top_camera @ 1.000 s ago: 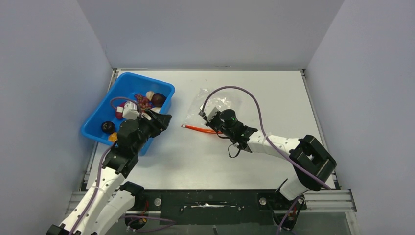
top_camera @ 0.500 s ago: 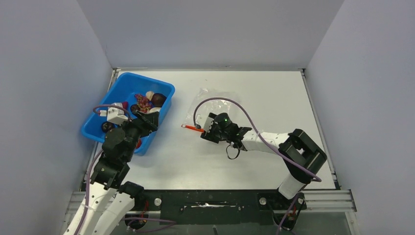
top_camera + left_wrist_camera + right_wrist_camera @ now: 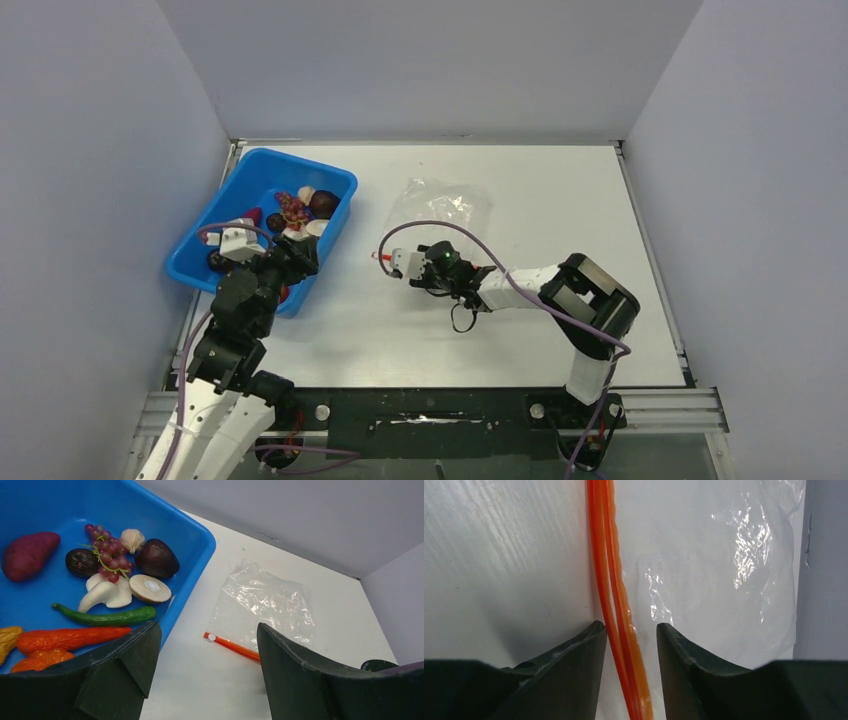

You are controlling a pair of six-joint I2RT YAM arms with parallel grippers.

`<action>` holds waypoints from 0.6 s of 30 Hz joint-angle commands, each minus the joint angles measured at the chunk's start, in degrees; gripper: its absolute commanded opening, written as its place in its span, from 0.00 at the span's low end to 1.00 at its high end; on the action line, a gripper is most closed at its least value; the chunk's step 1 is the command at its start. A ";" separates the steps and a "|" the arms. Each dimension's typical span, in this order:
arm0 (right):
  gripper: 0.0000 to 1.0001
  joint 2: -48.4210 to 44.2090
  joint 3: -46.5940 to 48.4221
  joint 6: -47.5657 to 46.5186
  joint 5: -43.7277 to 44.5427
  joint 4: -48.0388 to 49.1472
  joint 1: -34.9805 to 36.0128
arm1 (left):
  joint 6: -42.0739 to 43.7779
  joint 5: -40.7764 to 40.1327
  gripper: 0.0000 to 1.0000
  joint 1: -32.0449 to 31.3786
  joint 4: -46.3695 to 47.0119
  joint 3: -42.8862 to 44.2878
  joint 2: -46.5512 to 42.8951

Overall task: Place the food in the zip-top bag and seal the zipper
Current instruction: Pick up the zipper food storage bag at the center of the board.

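Observation:
The zip-top bag (image 3: 440, 205) lies flat on the table, its red zipper (image 3: 380, 257) along the near edge. My right gripper (image 3: 412, 265) is low over the zipper's left part. In the right wrist view the zipper (image 3: 616, 605) runs between the slightly parted fingers (image 3: 574, 665), with the bag (image 3: 724, 580) to the right. The food (image 3: 300, 208) lies in the blue bin (image 3: 300, 160). My left gripper (image 3: 305, 250) is open and empty over the bin's right rim. The left wrist view shows grapes (image 3: 107, 555), a green chili (image 3: 105, 616), a carrot (image 3: 70, 637) and the bag (image 3: 265, 602).
The blue bin (image 3: 200, 527) stands at the far left, next to the left wall. Grey walls close the table on three sides. The right arm's purple cable (image 3: 440, 228) loops over the bag's near part.
My right gripper has come down over the zipper. My left gripper has drawn back a little over the bin's right rim.

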 commanded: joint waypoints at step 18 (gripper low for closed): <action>0.00 -6.02 2.36 15.11 -1.22 14.22 -1.67 | -6.72 4.92 0.63 0.83 0.85 -0.16 -1.63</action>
